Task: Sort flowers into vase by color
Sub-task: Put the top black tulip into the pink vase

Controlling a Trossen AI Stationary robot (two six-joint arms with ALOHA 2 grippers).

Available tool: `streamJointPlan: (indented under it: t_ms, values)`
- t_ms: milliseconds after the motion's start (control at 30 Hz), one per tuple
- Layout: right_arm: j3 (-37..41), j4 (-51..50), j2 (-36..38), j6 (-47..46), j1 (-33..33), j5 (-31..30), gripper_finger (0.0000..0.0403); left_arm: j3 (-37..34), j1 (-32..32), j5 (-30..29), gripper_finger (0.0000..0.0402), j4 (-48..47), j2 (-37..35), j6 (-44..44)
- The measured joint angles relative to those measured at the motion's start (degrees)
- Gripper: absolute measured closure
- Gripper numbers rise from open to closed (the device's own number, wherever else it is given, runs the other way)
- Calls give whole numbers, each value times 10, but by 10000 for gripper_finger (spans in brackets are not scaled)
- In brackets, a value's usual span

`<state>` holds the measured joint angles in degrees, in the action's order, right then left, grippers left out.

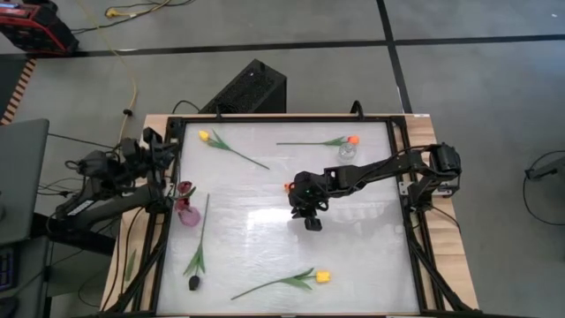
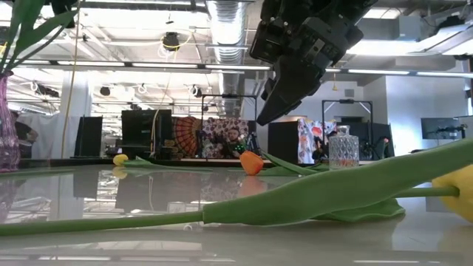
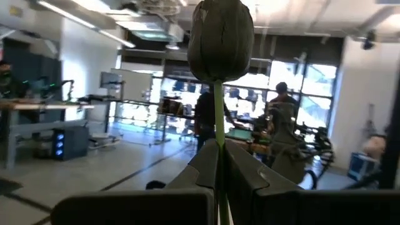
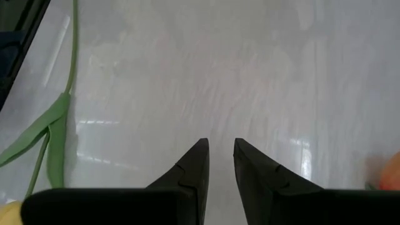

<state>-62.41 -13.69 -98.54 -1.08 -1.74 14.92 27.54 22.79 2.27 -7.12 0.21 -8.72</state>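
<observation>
Left gripper [image 3: 220, 164] hovering at bench's [image 1: 353, 256] left edge near pink vase [image 1: 186, 215], fingers clenched on stem of dark tulip [image 3: 220, 31], head standing upright above them. Right gripper [image 4: 220, 164] hanging over bench centre, fingers parted slightly, grasping nothing. Orange tulip [image 2: 251, 162] lying just beside it; other flowers lying scattered around bench.

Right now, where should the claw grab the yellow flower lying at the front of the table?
Probably the bare middle of the stem, coming straight down from above. The yellow tulip lies flat on the table, so there is no way under it, and its leaves bunch up near the head. The right claw hangs slightly open above the table's middle, nearest it.
</observation>
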Motion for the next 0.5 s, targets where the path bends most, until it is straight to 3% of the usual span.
streamJointPlan:
  t_ms: [200,500]
  values:
    - [0,0,0,0,-1,0,302,26,0,48,401,-29,0,26]
    - [0,-2,0,0,-1,0,302,48,0,65,402,-104,0,73]
